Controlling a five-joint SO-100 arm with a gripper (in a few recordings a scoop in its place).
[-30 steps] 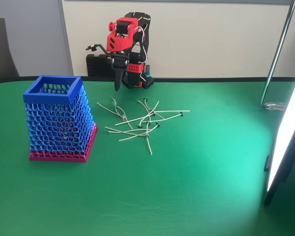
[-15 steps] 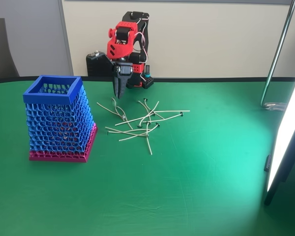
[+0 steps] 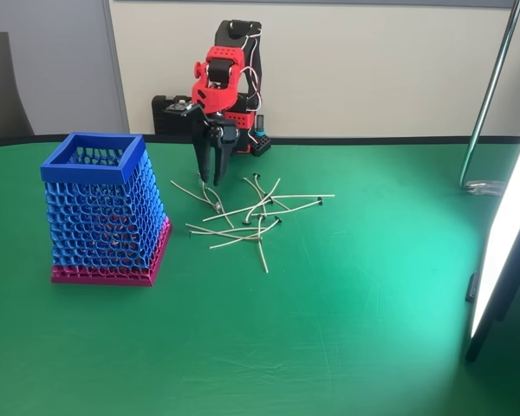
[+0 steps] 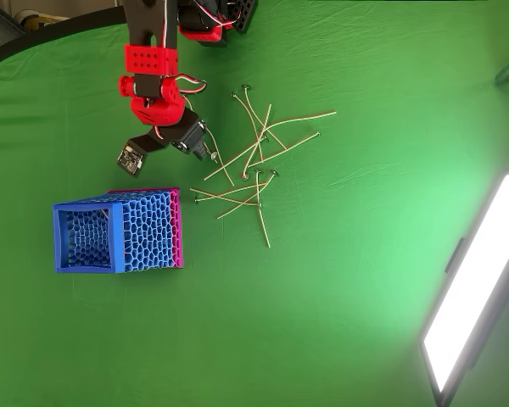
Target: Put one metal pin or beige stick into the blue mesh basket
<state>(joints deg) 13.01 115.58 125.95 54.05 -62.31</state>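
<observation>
Above the pile's left edge my claw (image 3: 211, 178) hangs parted, gripping nothing. Beige sticks (image 3: 258, 212) lie scattered on the green table (image 3: 347, 329), right of the blue mesh basket (image 3: 104, 208). Likely light, thin, springy; I'd pinch an outlying stick mid-length.

I see a bright, sharp scene: a glowing light panel (image 3: 503, 251) at right casts a pale sheen across the green table (image 3: 347, 329).
</observation>
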